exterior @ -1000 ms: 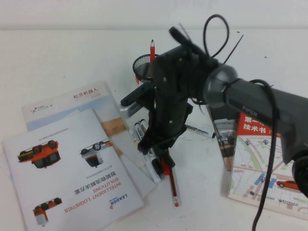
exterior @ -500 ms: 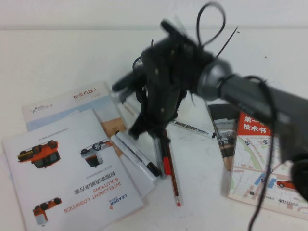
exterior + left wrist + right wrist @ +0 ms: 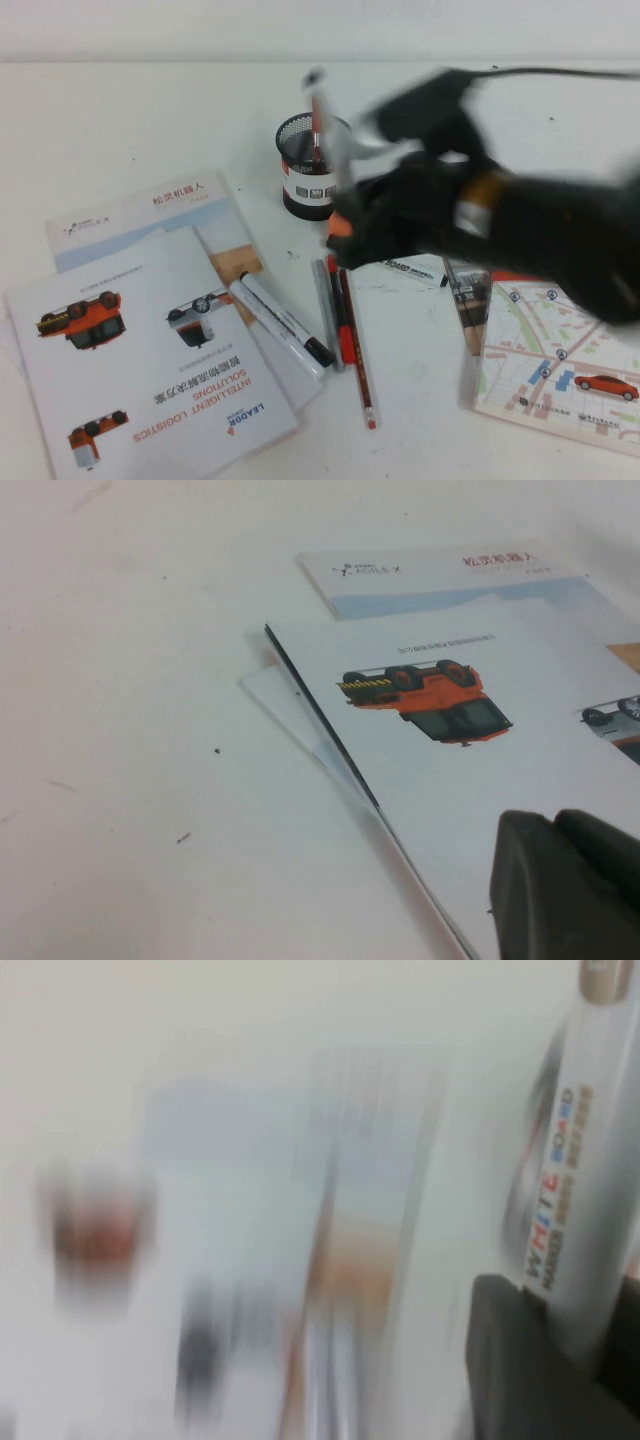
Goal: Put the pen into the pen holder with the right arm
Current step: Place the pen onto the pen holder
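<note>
The pen (image 3: pixel 590 1150), a white barrel printed "WHITE BOARD", sits between the right gripper's (image 3: pixel 560 1360) dark jaws; everything beyond is blurred.

An office-style desk set up for robot trials: a plain white table (image 3: pixel 120 120) strewn with printed brochures (image 3: pixel 150 350), a city map booklet (image 3: pixel 560 370), loose markers (image 3: pixel 285 322) and a black mesh pen holder (image 3: pixel 305 168), against a bare white wall.

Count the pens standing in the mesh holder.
1: a red pen stands in the pen holder. The right gripper holds the white marker just beside it, not clearly inside. The left gripper hovers off to the side of the brochures.
</note>
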Robot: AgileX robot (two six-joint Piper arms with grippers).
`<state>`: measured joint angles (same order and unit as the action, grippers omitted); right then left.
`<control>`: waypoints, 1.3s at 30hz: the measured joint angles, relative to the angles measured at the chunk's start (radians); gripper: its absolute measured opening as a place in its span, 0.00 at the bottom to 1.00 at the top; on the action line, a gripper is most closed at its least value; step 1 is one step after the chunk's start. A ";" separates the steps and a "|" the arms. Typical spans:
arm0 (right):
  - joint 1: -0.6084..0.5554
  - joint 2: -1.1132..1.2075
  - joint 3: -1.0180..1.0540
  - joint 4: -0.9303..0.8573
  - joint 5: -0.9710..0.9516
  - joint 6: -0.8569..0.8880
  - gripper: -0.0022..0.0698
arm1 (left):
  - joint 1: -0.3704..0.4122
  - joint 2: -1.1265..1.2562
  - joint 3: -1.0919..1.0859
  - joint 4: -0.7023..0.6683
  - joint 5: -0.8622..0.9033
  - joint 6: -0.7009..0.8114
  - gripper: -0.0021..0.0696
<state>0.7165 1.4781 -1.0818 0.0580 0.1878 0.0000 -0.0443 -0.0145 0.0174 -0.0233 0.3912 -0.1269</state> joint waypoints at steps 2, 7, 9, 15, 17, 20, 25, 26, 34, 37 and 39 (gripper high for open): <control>0.000 -0.088 0.193 0.022 -0.362 0.000 0.20 | 0.000 0.000 0.000 0.000 0.000 0.000 0.03; 0.000 -0.121 0.310 0.032 -0.610 -0.136 0.20 | 0.000 0.000 0.000 0.000 0.000 0.000 0.03; 0.000 -0.084 0.306 0.030 -0.664 -0.188 0.20 | 0.000 0.000 0.000 0.000 0.000 0.000 0.03; 0.000 0.127 0.213 0.130 -0.968 -0.225 0.20 | 0.000 0.000 0.000 0.000 0.000 0.000 0.03; -0.002 0.218 0.129 0.148 -1.006 -0.227 0.20 | 0.000 0.000 0.000 0.000 0.000 0.000 0.03; -0.008 0.347 -0.024 0.154 -0.998 -0.229 0.20 | 0.000 0.000 0.000 0.000 0.000 0.000 0.03; -0.039 0.528 -0.253 0.170 -0.895 -0.229 0.20 | 0.000 0.000 0.000 0.000 0.000 0.000 0.03; -0.047 0.557 -0.296 0.175 -0.866 -0.229 0.20 | 0.000 0.000 0.000 0.000 0.000 0.000 0.03; -0.110 0.692 -0.473 0.229 -0.751 -0.135 0.20 | 0.000 0.000 0.000 0.000 0.000 0.000 0.03; -0.124 0.714 -0.479 0.234 -0.737 -0.108 0.24 | 0.000 0.000 0.000 0.000 0.000 0.000 0.03; -0.131 0.719 -0.479 0.234 -0.714 -0.104 0.33 | 0.000 0.000 0.000 0.000 0.000 0.000 0.03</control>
<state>0.5855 2.1967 -1.5609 0.2924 -0.5261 -0.1035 -0.0443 -0.0145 0.0174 -0.0233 0.3912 -0.1269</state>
